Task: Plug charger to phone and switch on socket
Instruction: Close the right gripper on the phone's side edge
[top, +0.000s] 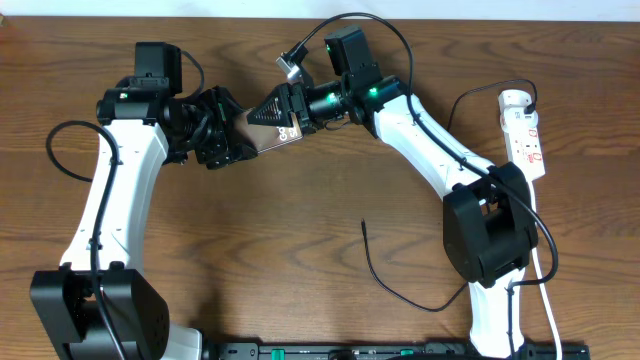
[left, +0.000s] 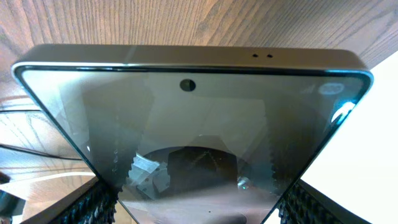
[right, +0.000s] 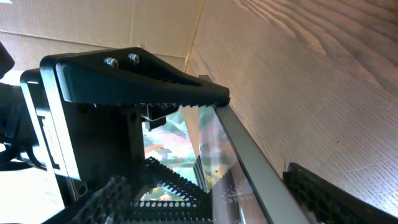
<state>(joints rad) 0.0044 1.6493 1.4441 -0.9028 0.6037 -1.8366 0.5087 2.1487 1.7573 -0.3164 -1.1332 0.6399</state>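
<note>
**Phone held by left arm; charger tip loose on tabletop**

Phone (top: 266, 126): upper centre of the overhead view, between the 2 arms. Its bronze face with white lettering points up, and the body sits at a slant across the frame.

Left fingers (left: 93, 202): closed on the phone. In the left wrist view, 1 serrated pad presses each long side of the phone at the bottom corners of the frame. The glass face fills the view, with 1 round lens hole near its far edge and 2 small holes in the frame above it.

Right fingers (right: 137, 81): set around the other end of the phone. In the right wrist view, a left finger's toothed pad rests on the phone's edge. A right finger sits at the lower right of the frame with wood grain showing between it and the phone. The right pair does not grip the phone yet.

Charger (top: 385, 285): lies on the tabletop (top: 300, 230) in the lower centre of the overhead view. Its free tip ends at mid-frame, well apart from the phone.

Socket (top: 525, 130): lies flat at the upper right of the overhead view, beside the right arm. A white cord runs from it down the right edge.
</note>
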